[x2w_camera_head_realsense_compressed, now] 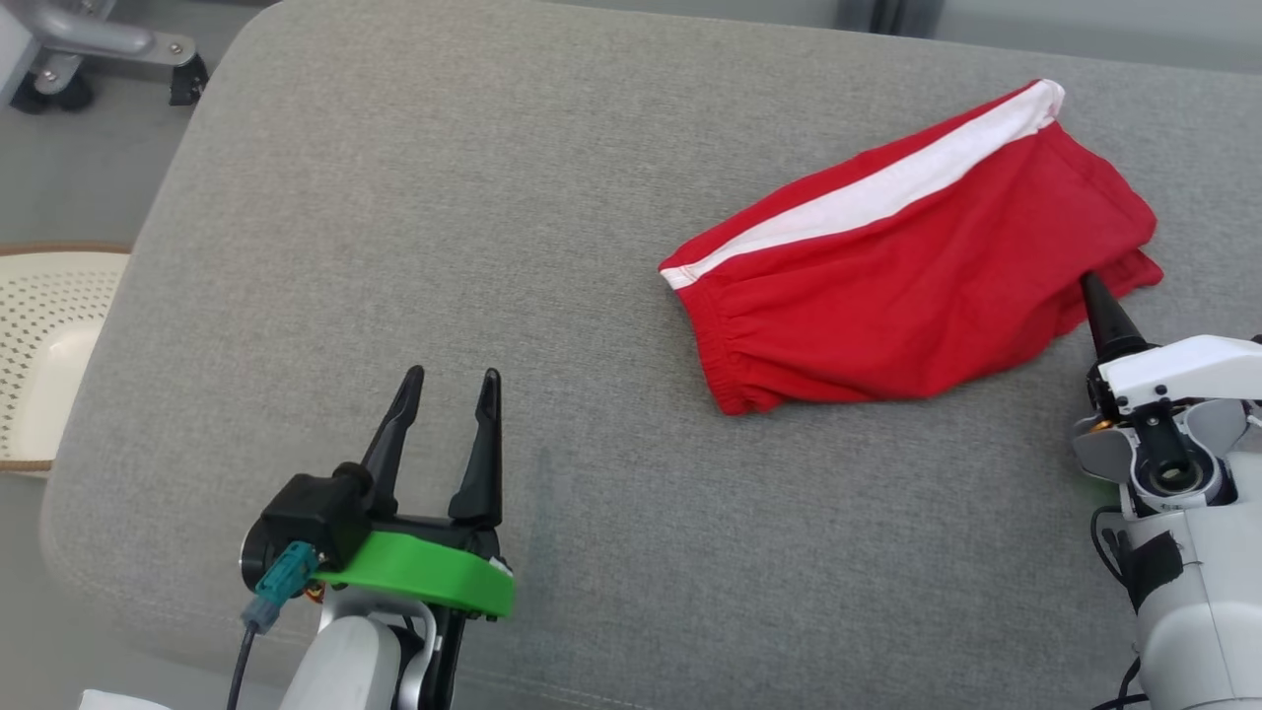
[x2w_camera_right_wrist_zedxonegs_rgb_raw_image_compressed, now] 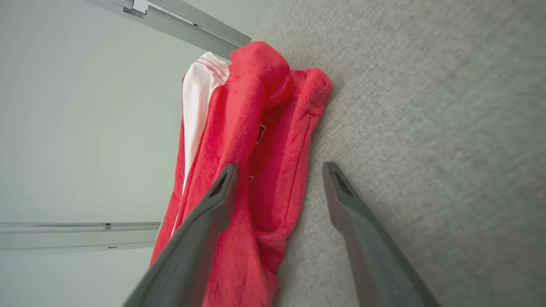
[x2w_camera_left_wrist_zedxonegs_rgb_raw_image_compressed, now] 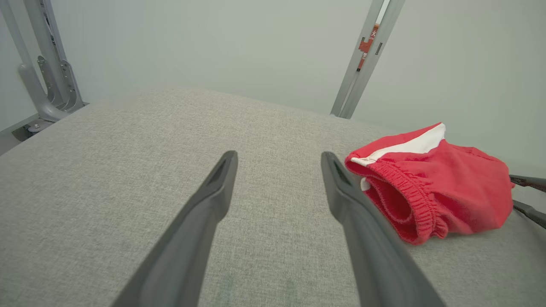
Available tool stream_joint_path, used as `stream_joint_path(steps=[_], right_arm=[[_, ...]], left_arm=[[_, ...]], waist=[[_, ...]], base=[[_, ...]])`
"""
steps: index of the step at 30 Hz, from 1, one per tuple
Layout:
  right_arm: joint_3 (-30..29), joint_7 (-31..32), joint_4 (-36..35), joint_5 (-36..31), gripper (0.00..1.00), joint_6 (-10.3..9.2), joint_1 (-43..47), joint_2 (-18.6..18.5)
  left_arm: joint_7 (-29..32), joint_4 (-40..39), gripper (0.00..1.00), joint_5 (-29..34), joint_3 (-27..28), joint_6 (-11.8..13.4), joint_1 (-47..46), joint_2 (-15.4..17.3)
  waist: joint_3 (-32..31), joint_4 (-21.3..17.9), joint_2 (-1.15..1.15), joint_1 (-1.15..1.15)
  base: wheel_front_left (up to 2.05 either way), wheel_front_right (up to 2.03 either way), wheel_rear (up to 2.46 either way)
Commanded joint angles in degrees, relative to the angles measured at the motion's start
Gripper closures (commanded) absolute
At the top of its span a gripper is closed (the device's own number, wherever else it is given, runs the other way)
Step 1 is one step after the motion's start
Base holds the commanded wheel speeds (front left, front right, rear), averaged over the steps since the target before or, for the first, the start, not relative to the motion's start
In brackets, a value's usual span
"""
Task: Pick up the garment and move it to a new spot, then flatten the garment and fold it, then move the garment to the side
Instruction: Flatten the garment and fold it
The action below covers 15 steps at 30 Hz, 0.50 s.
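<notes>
The folded red cloth shorts with a white side stripe (x2w_camera_head_realsense_compressed: 917,266) lie on the grey woven cushion top (x2w_camera_head_realsense_compressed: 473,197), right at the right pincer (x2w_camera_right_wrist_zedxonegs_rgb_raw_image_compressed: 279,167). Its spread fingers straddle the hem, one over cloth and one over bare fabric, perhaps just touching. The left pincer (x2w_camera_head_realsense_compressed: 453,375), spread and holding nothing, hovers well left of the shorts, with wide bare cushion ahead of it up to the rounded edges.

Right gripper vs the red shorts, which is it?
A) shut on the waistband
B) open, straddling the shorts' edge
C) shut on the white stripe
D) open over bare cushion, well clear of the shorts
B: in the right wrist view the right gripper stands open, one finger at the red shorts, the other over the grey cushion.
</notes>
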Motion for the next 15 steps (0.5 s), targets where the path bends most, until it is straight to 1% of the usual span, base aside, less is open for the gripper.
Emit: stream_joint_path(steps=[1, 8, 15], right_arm=[[-0.2, 0.1, 1.9, 0.2, 0.0, 0.08, -0.2, 1.1], [-1.2, -0.1, 3.9, -0.9, 0.0, 0.14, -1.9, 0.4], [-1.1, -2.7, 3.7, -3.0, 0.0, 0.14, -3.7, -0.6]], left_arm=[[0.0, -0.6, 0.0, -0.6, 0.5, 0.6, 0.6, 0.1], [0.0, -1.7, 0.0, -0.6, -0.3, 0.7, 1.6, 0.1], [0.0, -1.9, 0.0, -0.8, -1.2, 1.1, 0.8, 0.1]], waist=[[-0.4, 2.7, 0.0, 0.0], [0.0, 4.6, 0.0, 0.0], [1.4, 4.4, 0.0, 0.0]], base=[[0.0, 0.0, 0.0], [0.0, 0.0, 0.0], [0.0, 0.0, 0.0]])
